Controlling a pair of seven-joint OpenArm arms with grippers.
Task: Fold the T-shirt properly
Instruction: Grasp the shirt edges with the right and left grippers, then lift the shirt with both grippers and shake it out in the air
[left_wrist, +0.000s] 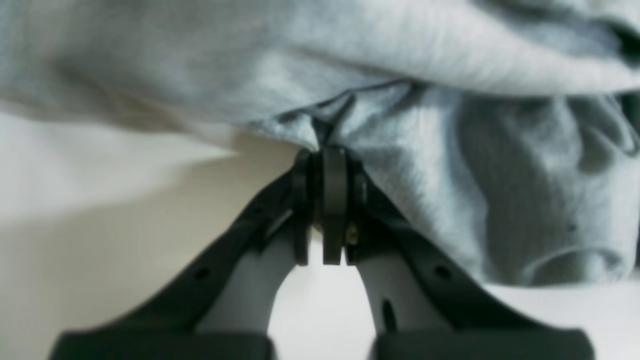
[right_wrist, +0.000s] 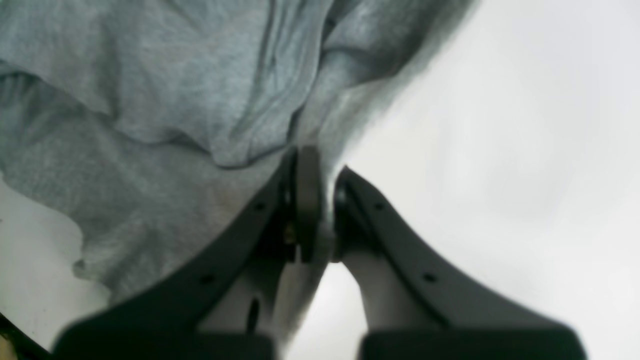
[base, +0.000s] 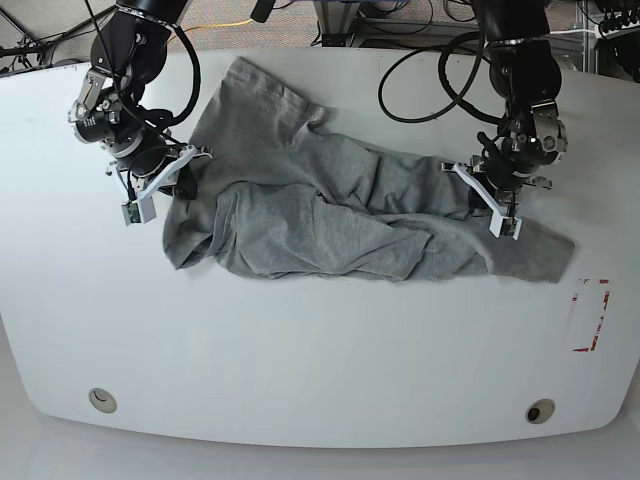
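Observation:
The light grey T-shirt (base: 320, 205) lies crumpled and bunched across the middle of the white table (base: 320, 340), with no lettering showing. My left gripper (base: 478, 195), on the right in the base view, is shut on a fold of the T-shirt (left_wrist: 320, 135) at its right part. My right gripper (base: 182, 178), on the left in the base view, is shut on the T-shirt's left edge (right_wrist: 305, 125). In both wrist views the jaws pinch grey fabric, and the cloth fills the upper part of the left one and the left side of the right one.
A red-and-white marker (base: 590, 315) lies near the table's right edge. Two round holes (base: 100, 400) (base: 540, 411) sit near the front edge. Cables (base: 420, 60) run across the back of the table.

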